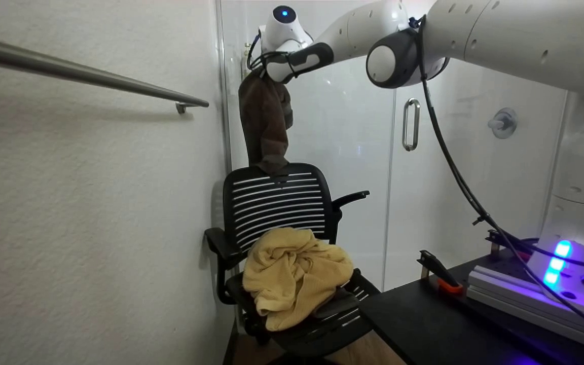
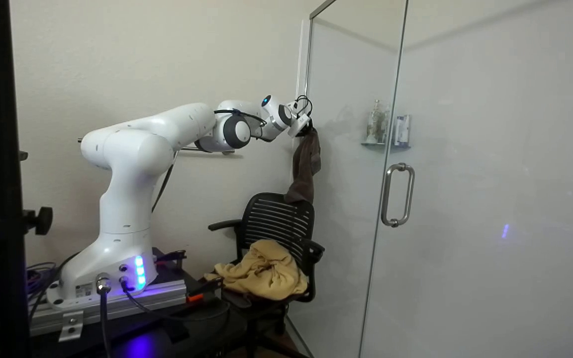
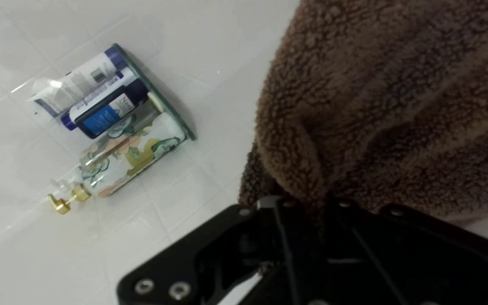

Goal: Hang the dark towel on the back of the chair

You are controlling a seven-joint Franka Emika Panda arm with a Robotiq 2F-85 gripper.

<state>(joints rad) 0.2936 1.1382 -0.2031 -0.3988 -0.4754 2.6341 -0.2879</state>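
The dark towel (image 1: 263, 116) is brown and fluffy, and it hangs long and narrow from my gripper (image 3: 307, 205). In the wrist view the fingers are shut on a pinched fold of the towel (image 3: 379, 106), which fills the upper right. Below the gripper (image 2: 306, 130), in both exterior views, the towel's lower end overlaps the top edge of the black chair's slatted backrest (image 1: 279, 205). A small dark bit shows against the upper slats. Whether cloth lies behind the backrest (image 2: 276, 219) is hidden.
A mustard-yellow cloth (image 1: 297, 274) lies heaped on the seat. A wall bar (image 1: 89, 71) is left of the chair, and a glass door with a handle (image 2: 398, 195) stands beside it. Bottles (image 3: 134, 148) rest on a corner shelf. A black table (image 1: 424, 314) carries the arm's base.
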